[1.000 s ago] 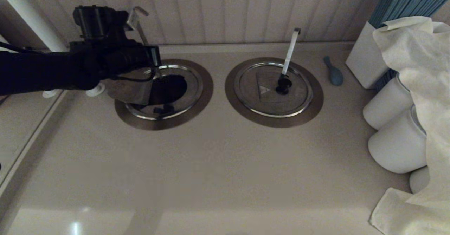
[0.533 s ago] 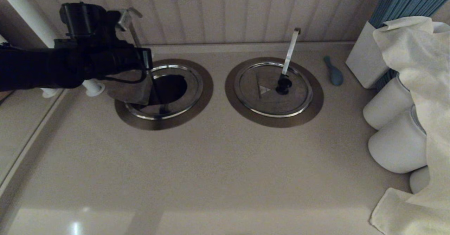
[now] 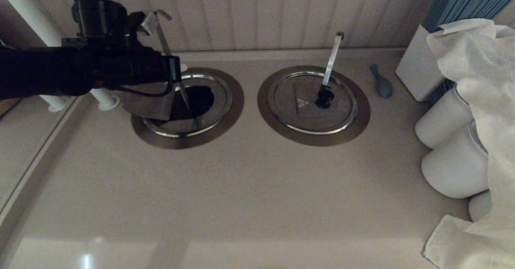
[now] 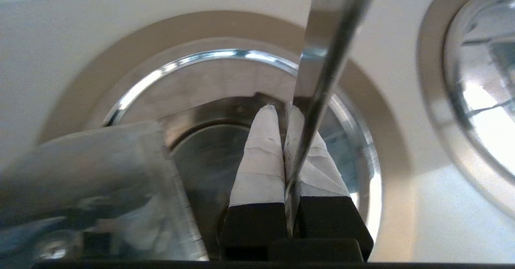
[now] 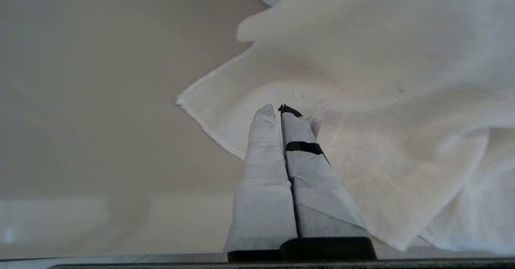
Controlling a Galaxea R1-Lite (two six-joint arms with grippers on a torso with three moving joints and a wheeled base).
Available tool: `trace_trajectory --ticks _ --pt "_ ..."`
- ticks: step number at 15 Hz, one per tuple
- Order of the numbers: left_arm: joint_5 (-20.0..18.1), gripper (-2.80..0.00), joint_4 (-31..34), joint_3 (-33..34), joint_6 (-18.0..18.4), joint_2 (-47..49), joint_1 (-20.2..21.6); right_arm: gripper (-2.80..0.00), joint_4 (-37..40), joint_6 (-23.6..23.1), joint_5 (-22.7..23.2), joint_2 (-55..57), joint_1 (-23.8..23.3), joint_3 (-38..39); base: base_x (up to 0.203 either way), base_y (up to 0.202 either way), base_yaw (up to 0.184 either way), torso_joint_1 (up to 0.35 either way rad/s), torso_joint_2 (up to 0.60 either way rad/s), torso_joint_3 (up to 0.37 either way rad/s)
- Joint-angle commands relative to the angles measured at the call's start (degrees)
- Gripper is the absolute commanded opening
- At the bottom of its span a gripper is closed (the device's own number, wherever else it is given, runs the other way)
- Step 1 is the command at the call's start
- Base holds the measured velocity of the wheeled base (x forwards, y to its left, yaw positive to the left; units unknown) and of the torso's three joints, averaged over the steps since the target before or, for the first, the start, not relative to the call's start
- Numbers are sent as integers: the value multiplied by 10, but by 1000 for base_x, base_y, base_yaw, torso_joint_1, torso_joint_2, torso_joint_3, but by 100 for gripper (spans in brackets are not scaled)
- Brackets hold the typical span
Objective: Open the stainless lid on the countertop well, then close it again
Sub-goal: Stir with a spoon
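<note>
1. Left gripper (image 4: 281, 112), above the countertop well (image 3: 225, 130), has its taped fingers (image 4: 257, 168) pressed together on the thin handle (image 4: 322, 80), which rises past the fingertips.
2. Stainless lid (image 3: 145, 104) sits beneath that gripper with its folding section tilted up, leaving the well's dark hole exposed just below the fingertips.
3. Twin lid (image 3: 310, 102) lies flat and closed on the counter (image 3: 257, 204), well off to the left gripper's right.
4. Right gripper (image 5: 279, 110) hangs apart from the work, fingers together and empty, over a white cloth (image 5: 382, 100).
</note>
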State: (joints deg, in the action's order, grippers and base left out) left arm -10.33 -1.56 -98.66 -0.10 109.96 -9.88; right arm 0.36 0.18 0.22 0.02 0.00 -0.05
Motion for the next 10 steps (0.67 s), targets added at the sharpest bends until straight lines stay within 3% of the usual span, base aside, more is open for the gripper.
trace_trajectory --ticks 1,9,10 --pt "-1 -280 1 -9 -14 13 -13 -280 0 0 0 0 0 0 0 0 0 0 0 0" --pt "8 -280 -5 -50 -66 51 -33 -280 0 0 0 0 0 0 0 0 0 0 0 0" --pt "26 -280 -5 -59 -70 59 -32 -280 0 0 0 0 0 0 0 0 0 0 0 0"
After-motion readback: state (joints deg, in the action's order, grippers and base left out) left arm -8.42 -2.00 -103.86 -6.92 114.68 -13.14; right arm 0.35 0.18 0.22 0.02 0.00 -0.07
